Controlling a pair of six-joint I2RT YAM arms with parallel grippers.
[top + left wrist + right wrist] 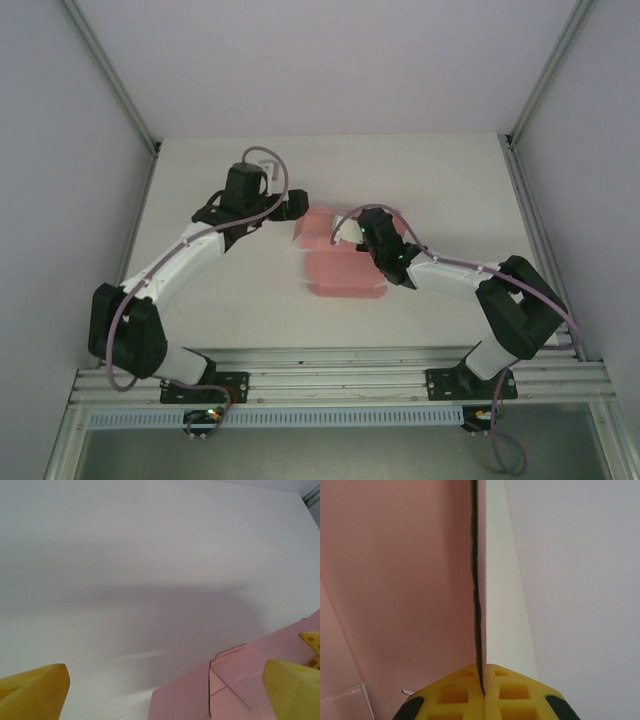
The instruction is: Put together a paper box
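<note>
1. The paper box (345, 276) lay at the middle of the top view as a pale pink die-cut sheet, mostly flat on the white tabletop (240, 300), between my two arms.
2. My right end effector (482, 682) was clamped on one raised panel of it. In the right wrist view the card's thin edge ran straight up from between my yellow jaws, with the pink face at the left of the frame and the white tabletop and pale wall at the right.
3. My left end effector (165, 680) stood wide open with nothing between its jaws, just beside the sheet's upper left corner in the top view. A slit and fold lines showed at the lower right of the left wrist view.
4. I judged the card very light and thin. It looked stiff across a panel but ready to bend at its scored lines, and easy to crease or tear at the slits under a hard pinch or a twist.
5. I judged the surface smooth, so flat parts would slide on the tabletop rather than lift.
6. The place to take hold was a raised edge, pinched across its thickness close to a fold line and not mid-panel.
</note>
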